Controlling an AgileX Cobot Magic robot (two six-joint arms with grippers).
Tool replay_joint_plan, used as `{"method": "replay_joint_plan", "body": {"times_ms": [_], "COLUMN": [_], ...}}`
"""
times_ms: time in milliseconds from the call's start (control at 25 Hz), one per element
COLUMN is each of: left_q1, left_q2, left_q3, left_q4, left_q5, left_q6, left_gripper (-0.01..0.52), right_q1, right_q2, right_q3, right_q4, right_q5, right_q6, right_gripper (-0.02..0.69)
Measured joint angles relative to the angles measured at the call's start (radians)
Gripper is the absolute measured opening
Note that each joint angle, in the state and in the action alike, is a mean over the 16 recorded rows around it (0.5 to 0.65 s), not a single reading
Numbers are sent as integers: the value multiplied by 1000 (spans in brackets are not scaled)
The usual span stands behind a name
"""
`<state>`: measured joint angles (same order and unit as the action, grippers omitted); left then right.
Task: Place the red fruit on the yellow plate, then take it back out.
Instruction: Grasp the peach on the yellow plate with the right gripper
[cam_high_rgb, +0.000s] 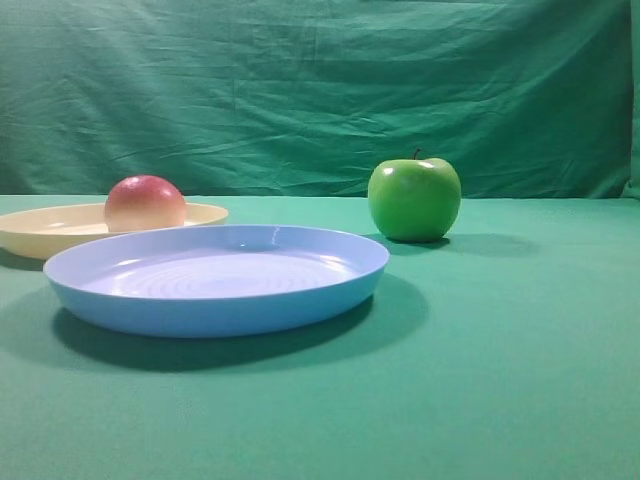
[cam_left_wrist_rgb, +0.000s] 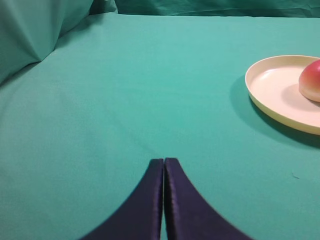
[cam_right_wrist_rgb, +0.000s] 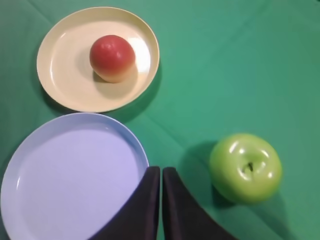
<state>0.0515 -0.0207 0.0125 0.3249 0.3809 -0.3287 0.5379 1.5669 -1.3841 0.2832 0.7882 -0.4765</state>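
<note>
- The counter (cam_high_rgb: 520, 380), covered in green cloth, is seen in all three views; a green cloth backdrop (cam_high_rgb: 320, 90) is shown fully only in the exterior high view.
- The light blue plate (cam_high_rgb: 215, 280) is seen nearest in the exterior high view and from above in the right wrist view; it is not shown in the left wrist view.
- The yellow plate (cam_right_wrist_rgb: 65, 75) lies just beside the blue plate; its whole rim is shown only in the right wrist view.
- The green apple (cam_right_wrist_rgb: 245, 167) stands on the cloth, apart from both plates; it is not seen by the left wrist camera.
- The red fruit (cam_right_wrist_rgb: 112, 57) rests on the yellow plate, untouched by either arm.
- The left end effector (cam_left_wrist_rgb: 164, 165) is seen only in its own wrist view, fingers pressed together on nothing, over bare cloth.
- The right end effector (cam_right_wrist_rgb: 161, 172) is likewise together and empty, between the blue plate and the apple.
</note>
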Motion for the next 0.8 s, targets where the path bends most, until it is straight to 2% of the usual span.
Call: {"method": "replay_joint_plan", "body": {"times_ms": [200,360,800], "left_q1": [0,0,0], "left_q2": [0,0,0], "left_q3": [0,0,0], "left_q4": [0,0,0], "left_q5": [0,0,0], "left_q6": [0,0,0], "left_gripper": [0,0,0], "right_q1": [48,75,135], "right_q2": [189,314,565], "right_q3": [-158,-274,-502], "right_q4": [19,52,169], "right_q5": [-15,-31,-97], "right_q6": [-27,-67,-183], "right_gripper": [46,124,524]}}
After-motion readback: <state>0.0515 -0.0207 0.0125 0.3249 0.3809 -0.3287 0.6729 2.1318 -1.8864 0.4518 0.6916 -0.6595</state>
